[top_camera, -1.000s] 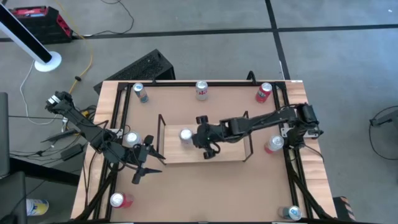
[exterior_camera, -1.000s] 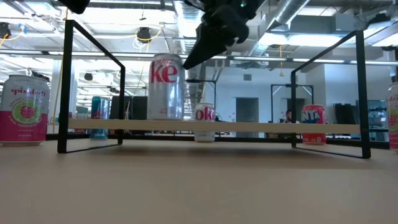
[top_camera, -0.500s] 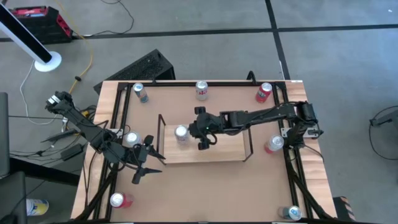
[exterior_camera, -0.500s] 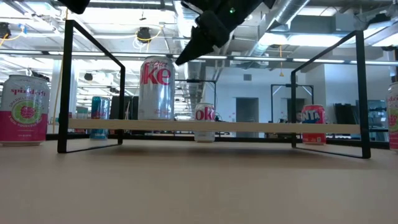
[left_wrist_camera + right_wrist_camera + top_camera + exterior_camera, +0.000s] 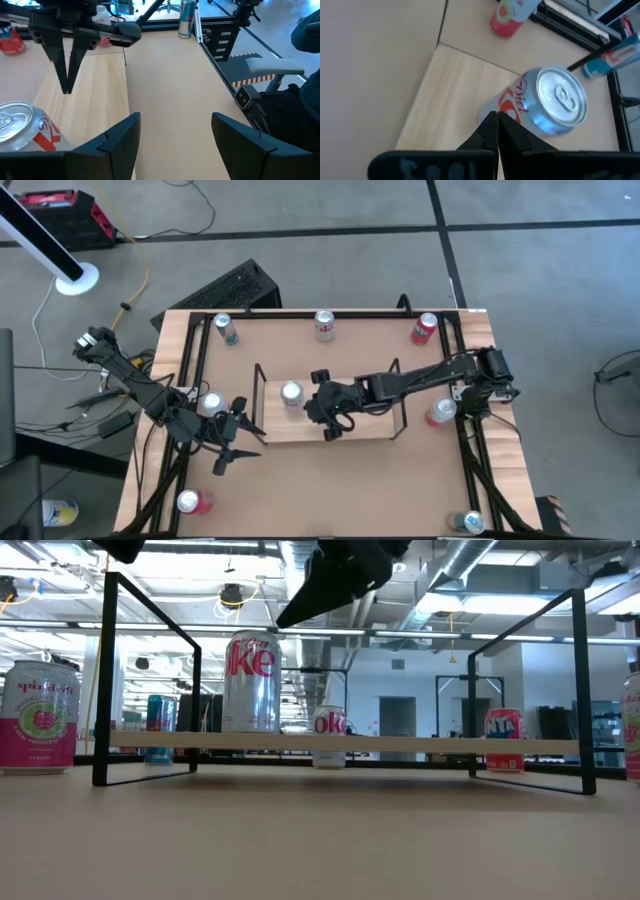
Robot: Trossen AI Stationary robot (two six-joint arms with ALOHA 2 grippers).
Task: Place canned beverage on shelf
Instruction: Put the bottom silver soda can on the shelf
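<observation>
A silver Diet Coke can [image 5: 291,393] stands upright on its base on the light-wood shelf [image 5: 370,426], near the shelf's left end; the low view shows the can [image 5: 250,680] on the board [image 5: 400,747]. My right gripper [image 5: 316,406] is shut. It hovers just right of and above the can's top rim, tip [image 5: 280,622] slanting down and clear of the can [image 5: 547,105]. My left gripper [image 5: 236,444] waits open by the table's left rail, with nothing between its fingers [image 5: 120,142].
Other cans stand around the table: three along the far edge [image 5: 225,330], [image 5: 324,326], [image 5: 425,330], one at the right rail [image 5: 440,412], one by the left arm [image 5: 210,402], two at the near corners [image 5: 190,501], [image 5: 470,522]. Black wire uprights [image 5: 150,680] close the shelf's ends.
My right gripper, shut, pushed the can's upper side toward the shelf's left end. It then rose and drew back a little toward the right, clear of the can. The can slid left along the board and stayed upright.
</observation>
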